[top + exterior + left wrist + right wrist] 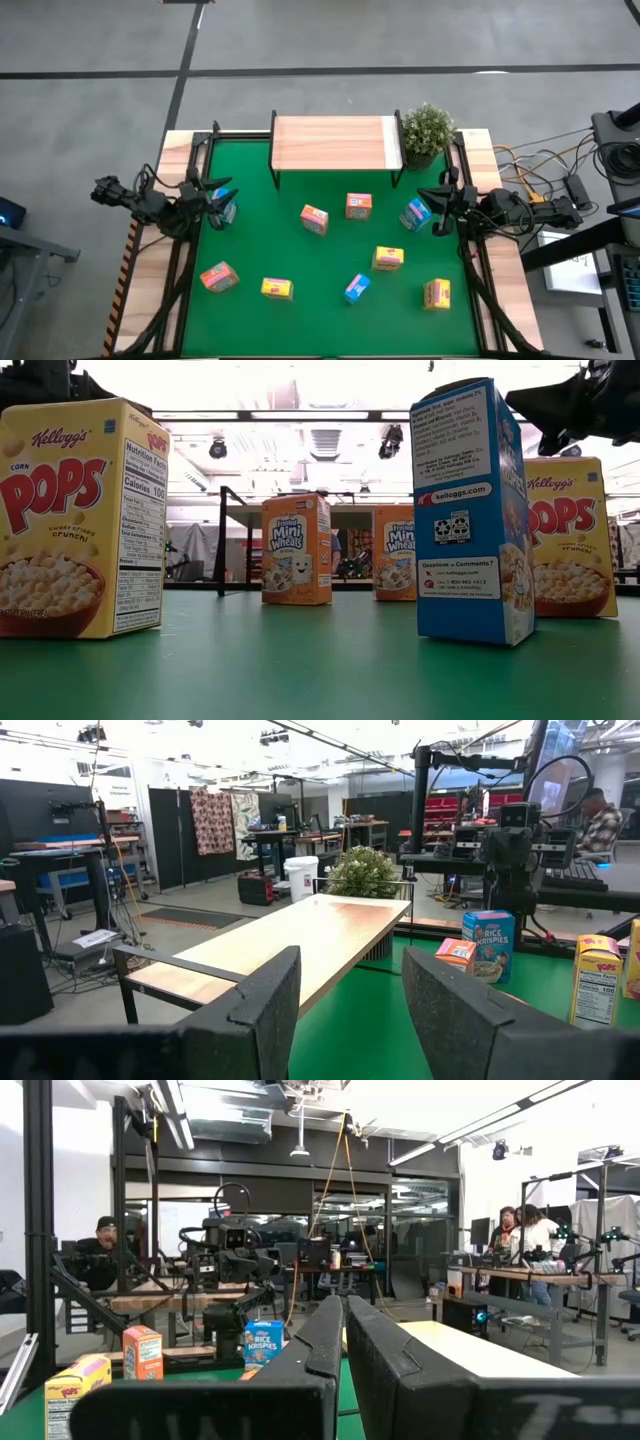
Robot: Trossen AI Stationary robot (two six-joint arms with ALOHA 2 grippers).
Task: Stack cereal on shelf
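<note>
Left fingers [345,1010] spread and empty at the surface's left edge, right fingers [345,1350] pressed together at its right edge, cereal boxes [314,219] scattered upright over the green mat [260,230], shelf [336,143] bare at the far edge beside a potted plant [427,130]

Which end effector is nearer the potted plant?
Right. The right end effector sits just below the potted plant at the mat's right edge; the left end effector is across the mat at its left edge, much farther away.
</note>
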